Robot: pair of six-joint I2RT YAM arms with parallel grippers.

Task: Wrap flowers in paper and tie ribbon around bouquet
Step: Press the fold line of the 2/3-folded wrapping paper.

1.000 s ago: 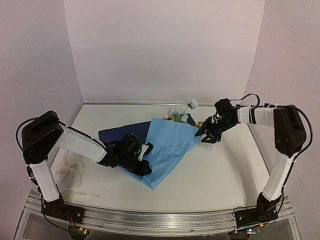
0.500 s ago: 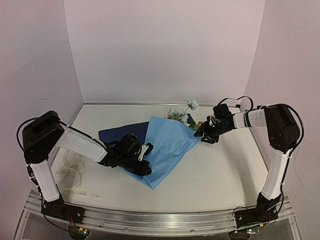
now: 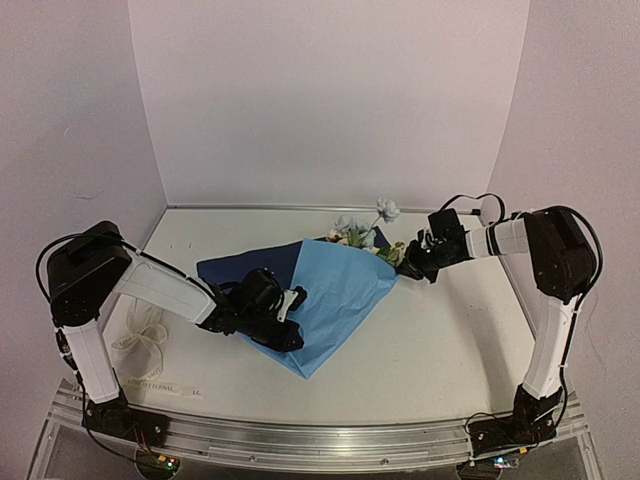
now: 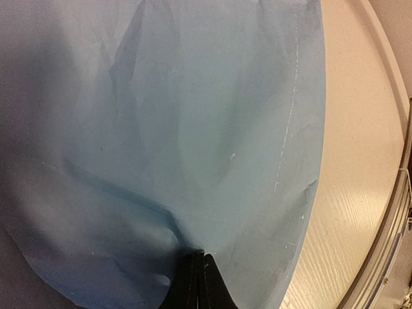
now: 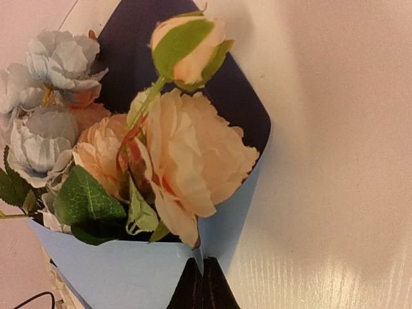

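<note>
The paper [image 3: 335,295] lies mid-table, its light blue face folded over the dark blue one. From its far open end poke the flowers [image 3: 362,230], cream and pale blue blooms [image 5: 180,148] with green leaves, so it forms a loose bouquet. My left gripper [image 3: 292,335] is shut on the paper's near-left part; its wrist view shows the tips [image 4: 196,256] pinching a puckered fold. My right gripper [image 3: 402,262] is shut on the paper's right corner beside the blooms, with the tips [image 5: 204,262] clamped on the light blue edge [image 5: 129,277]. The ribbon [image 3: 140,338] lies loose at the near left.
The white table [image 3: 450,330] runs out to the right of the paper. A metal rail [image 3: 330,435] borders the near edge. Pale walls close in the back and both sides. A printed end of the ribbon [image 3: 160,386] lies by the left arm's base.
My right gripper has moved in a little to the paper's right corner and shut on it, drawing that edge up against the blooms. The left arm has held still, still gripping.
</note>
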